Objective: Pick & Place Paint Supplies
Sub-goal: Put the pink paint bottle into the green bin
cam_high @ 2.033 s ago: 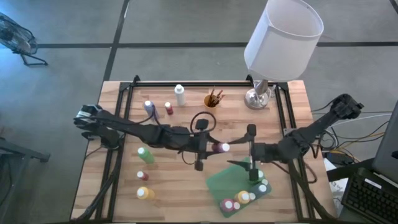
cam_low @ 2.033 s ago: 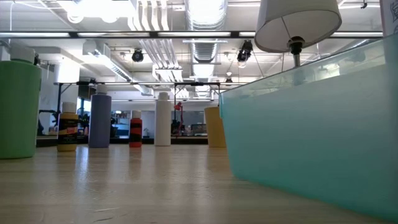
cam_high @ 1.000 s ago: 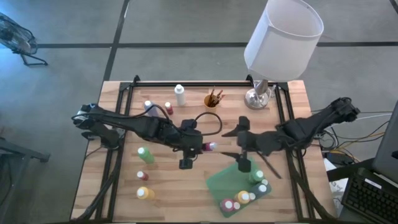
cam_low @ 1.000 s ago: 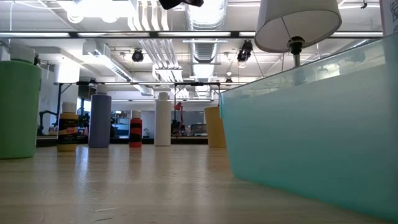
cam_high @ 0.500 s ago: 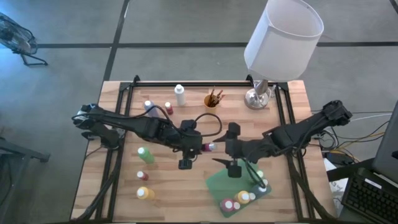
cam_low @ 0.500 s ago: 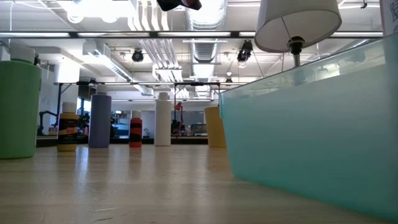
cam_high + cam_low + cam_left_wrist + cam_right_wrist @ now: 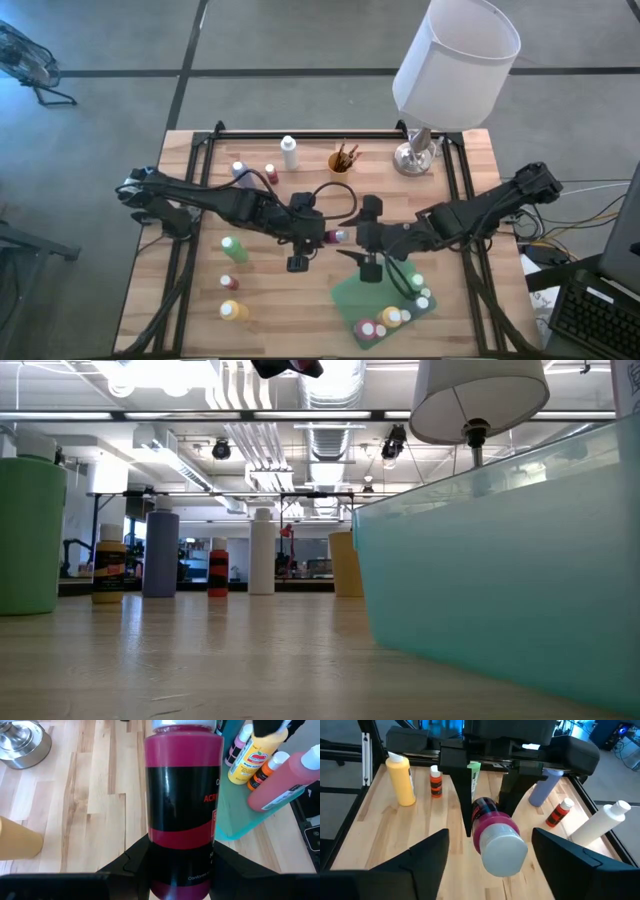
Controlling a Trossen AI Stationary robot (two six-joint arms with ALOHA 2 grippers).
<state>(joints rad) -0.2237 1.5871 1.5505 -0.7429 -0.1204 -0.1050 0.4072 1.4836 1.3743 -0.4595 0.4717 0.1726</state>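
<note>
Left gripper [image 7: 175, 870] jaws grip a magenta paint bottle [image 7: 182, 795] held level, its white cap between the right gripper's [image 7: 490, 852] open jaws.

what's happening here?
The left gripper holds a magenta paint bottle over mid-table, cap toward the right gripper, which is open around the cap end, looking like a handoff. The teal tray already holds several bottles; others stand on the table.
</note>
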